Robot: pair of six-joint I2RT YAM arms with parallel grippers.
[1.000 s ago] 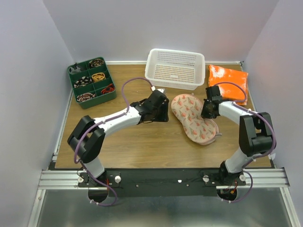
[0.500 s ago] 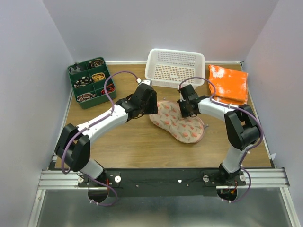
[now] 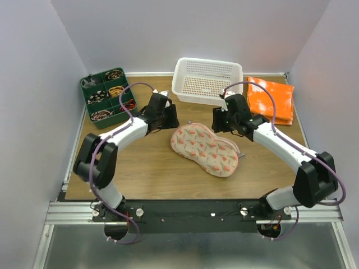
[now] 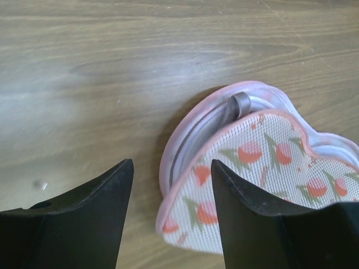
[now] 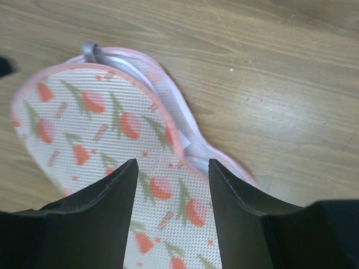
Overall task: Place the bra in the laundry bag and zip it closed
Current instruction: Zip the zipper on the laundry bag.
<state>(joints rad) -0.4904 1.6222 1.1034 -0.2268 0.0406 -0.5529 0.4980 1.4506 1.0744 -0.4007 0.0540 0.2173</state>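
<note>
The laundry bag [image 3: 205, 148], pale pink with a red-orange and green fruit print, lies flat on the wooden table [image 3: 146, 168]. Its top shell [image 4: 269, 168] sits ajar along the far rim, so the pale lining [image 5: 168, 89] shows. Most of the bra is hidden inside. Only a grey-brown loop [image 4: 241, 103] pokes out at the rim gap, and it also shows as a loop [image 5: 92, 53] in the right wrist view. My left gripper [image 3: 170, 120] is open over the bag's left end [image 4: 169, 168]. My right gripper [image 3: 216, 122] is open above the bag's far edge [image 5: 172, 165] and holds nothing.
A white perforated basket [image 3: 208, 81] stands at the back centre. A green divided tray [image 3: 107, 98] of small items is at the back left. A folded orange-and-white cloth [image 3: 272, 98] lies at the back right. Grey walls close in three sides.
My right gripper has opened and let go of the bag. The bag has slid left toward the table's middle and turned. Both grippers have moved leftward and toward the back.
</note>
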